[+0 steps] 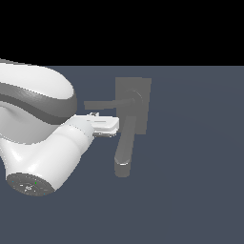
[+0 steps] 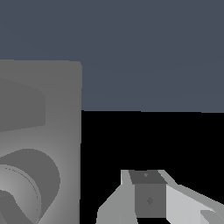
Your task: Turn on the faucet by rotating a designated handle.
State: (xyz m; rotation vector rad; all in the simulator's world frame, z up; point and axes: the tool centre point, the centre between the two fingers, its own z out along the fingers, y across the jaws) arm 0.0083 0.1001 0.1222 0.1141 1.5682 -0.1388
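**Arm crowds the faucet, jaws hard to read**

Toward the exterior view's left, the white arm (image 1: 43,138) fills the frame, its gripper (image 1: 106,126) just below the thin handle (image 1: 102,104) and beside the spout (image 1: 126,143). Whether the jaws are open cannot be told. Up close, the wrist view cuts off the faucet (image 2: 39,140), showing one finger (image 2: 148,194).

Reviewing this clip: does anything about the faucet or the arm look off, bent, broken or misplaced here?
Nothing stands out. The faucet looks intact: handle straight, pointing toward the exterior view's left, spout whole. The tool sits just below the handle; whether it touches it isn't clear.
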